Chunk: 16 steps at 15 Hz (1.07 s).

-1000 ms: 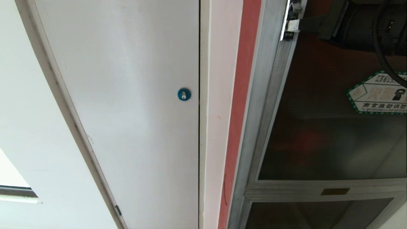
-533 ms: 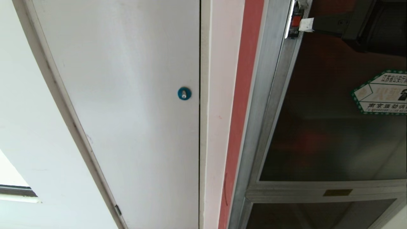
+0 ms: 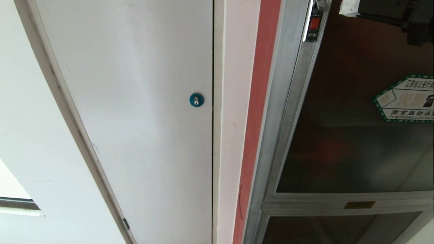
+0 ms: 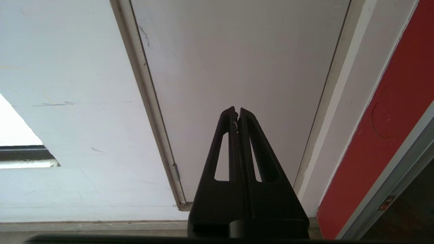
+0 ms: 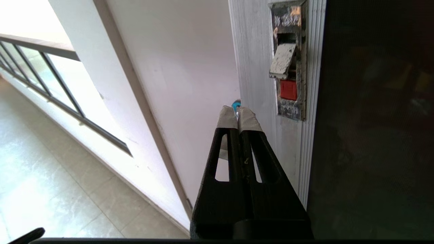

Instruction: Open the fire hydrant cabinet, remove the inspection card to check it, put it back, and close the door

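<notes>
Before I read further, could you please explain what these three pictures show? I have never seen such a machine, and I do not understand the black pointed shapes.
This is a two-armed robot on wheels, facing a wall. One picture comes from its head camera, the other two from cameras on its wrists.

The black pointed shapes are its claws. The left claw is shut, empty, and idle before a white panel with a blue round lock. The right claw has taped tips, is also shut and holds nothing. It is raised beside the red latch of the door, dark glass with a green-bordered sticker. The door of the fire hydrant cabinet looks closed.
</notes>
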### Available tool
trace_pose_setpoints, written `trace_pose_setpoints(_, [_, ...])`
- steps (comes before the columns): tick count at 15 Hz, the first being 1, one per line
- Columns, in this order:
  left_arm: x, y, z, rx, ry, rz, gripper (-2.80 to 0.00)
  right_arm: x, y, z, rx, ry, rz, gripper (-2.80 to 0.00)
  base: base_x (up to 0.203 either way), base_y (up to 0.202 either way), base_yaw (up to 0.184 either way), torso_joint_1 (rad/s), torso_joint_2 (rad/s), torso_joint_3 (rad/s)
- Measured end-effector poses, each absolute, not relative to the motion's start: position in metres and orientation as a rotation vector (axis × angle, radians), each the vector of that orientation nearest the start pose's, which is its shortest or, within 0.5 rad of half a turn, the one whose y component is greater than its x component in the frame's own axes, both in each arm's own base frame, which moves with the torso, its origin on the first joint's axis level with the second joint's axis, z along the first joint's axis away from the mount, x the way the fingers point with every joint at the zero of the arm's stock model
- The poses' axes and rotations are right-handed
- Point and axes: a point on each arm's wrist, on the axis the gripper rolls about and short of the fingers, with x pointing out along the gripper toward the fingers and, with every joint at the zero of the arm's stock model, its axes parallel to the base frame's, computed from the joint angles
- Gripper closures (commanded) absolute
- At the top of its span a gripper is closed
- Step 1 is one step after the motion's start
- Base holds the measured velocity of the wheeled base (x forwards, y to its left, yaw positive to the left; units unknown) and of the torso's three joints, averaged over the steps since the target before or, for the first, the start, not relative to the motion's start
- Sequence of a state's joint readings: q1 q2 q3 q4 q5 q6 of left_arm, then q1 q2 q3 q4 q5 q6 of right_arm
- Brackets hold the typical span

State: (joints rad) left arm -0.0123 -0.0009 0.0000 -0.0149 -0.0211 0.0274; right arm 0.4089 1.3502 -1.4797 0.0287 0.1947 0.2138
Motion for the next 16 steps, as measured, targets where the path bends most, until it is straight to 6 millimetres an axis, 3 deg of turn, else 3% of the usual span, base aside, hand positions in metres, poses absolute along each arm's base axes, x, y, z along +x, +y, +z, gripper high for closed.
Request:
trace_pose_setpoints(9, [-0.023, 0.0, 0.077, 0.027, -0.016, -0.033, 0.0, 0.205, 0.093, 0.418, 0.223, -0.087, 0.589, 0.0, 0.0, 0.0, 0.0, 0.0, 0.0, 0.0])
trace_pose_setpoints(16, [-0.023, 0.0, 0.077, 0.027, -0.016, -0.034, 0.0, 0.229, 0.091, 0.412, 0.219, -0.069, 0.534, 0.0, 0.0, 0.0, 0.0, 0.0, 0.0, 0.0])
